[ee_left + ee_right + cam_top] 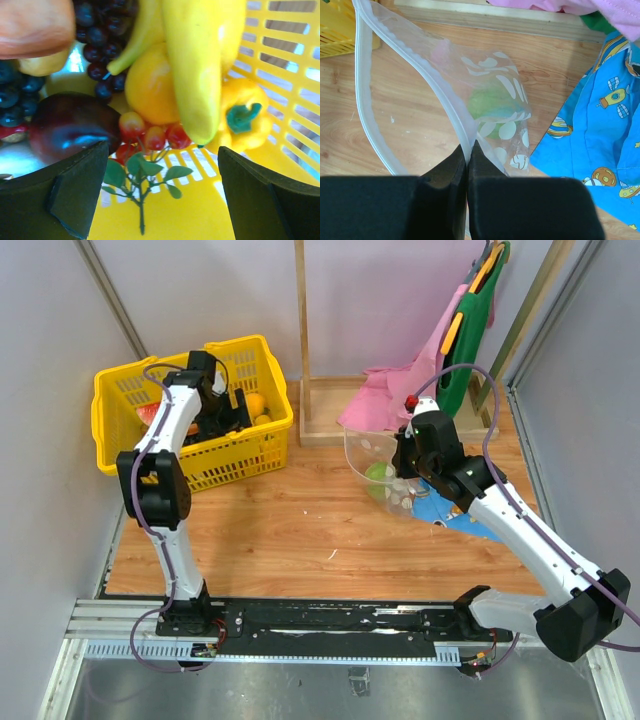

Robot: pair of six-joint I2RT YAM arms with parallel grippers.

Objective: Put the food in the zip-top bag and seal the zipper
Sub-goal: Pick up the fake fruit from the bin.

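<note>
My right gripper (468, 148) is shut on the white zipper (425, 70) of the clear dotted zip-top bag (495, 85), holding its mouth open above the wooden floor; it also shows in the top view (408, 462). A green round food piece (492, 112) lies inside the bag (378, 476). My left gripper (162, 190) is open and empty, down inside the yellow basket (258, 445), just short of the food: a banana (192, 70), an orange (150, 87), a yellow pepper (245, 117), a dark purple piece (67, 125), red cherries (150, 137) and grapes (102, 35).
A blue patterned cloth (600, 120) lies right of the bag. Pink cloth (400, 390) and a green-orange item (478, 315) lean on a wooden frame (330, 425) at the back. Grey walls close in left and right.
</note>
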